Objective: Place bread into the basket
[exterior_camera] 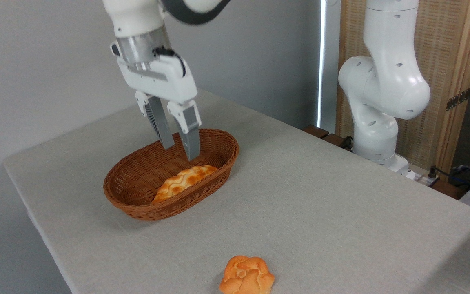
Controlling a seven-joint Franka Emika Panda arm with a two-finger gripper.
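Observation:
The bread [184, 181], a pale yellow braided loaf with golden-brown bumps, lies inside the basket [137, 196] along its near wall. The basket is an oval reddish-brown wicker one on the left half of the table. My gripper [180, 152] hangs just above the far end of the loaf, over the basket's inside. Its two grey fingers [191, 141] point down and stand apart, with nothing between them. The loaf is free of the fingers.
A small round knotted orange bun [246, 277] sits at the table's front edge. The arm's white base [382, 122] stands off the table's right rear side. The grey tablecloth [320, 196] stretches right of the basket. The table's left edge runs close to the basket.

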